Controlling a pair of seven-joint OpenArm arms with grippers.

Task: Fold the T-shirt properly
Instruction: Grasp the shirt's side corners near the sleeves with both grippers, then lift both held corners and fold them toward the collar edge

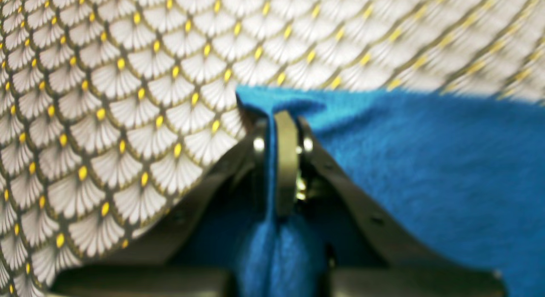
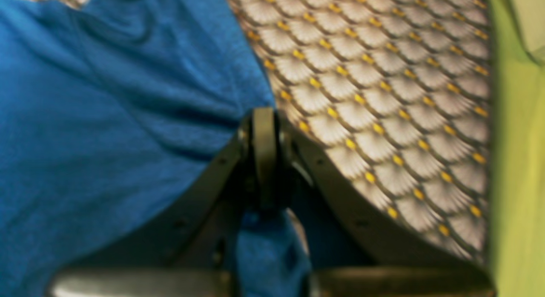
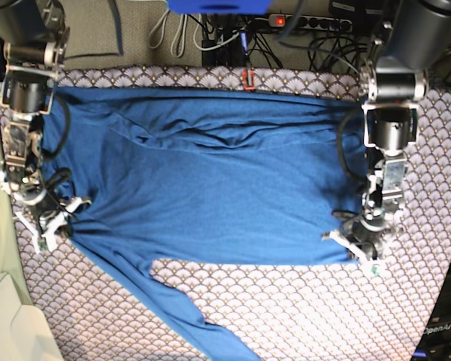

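Note:
The blue T-shirt [image 3: 210, 188] lies spread wide across the table, one long sleeve [image 3: 188, 316] running toward the front edge. On the base view's right, my left gripper [image 3: 358, 244] sits at the shirt's lower corner. The left wrist view shows this gripper [image 1: 281, 118] shut on an edge of blue fabric [image 1: 425, 160], with a fold passing between its fingers. My right gripper [image 3: 56, 218] is at the shirt's opposite side, near where the sleeve starts. In the right wrist view it [image 2: 264, 116] is pinched shut on bunched blue cloth [image 2: 106, 118].
A scallop-patterned grey-white table cloth [image 3: 301, 316] covers the table. Cables and a power strip [image 3: 301, 22] lie behind the far edge. A pale green surface [image 2: 515, 160] borders the table beside the right gripper. A pale box-like thing [image 3: 7, 323] stands at the front left.

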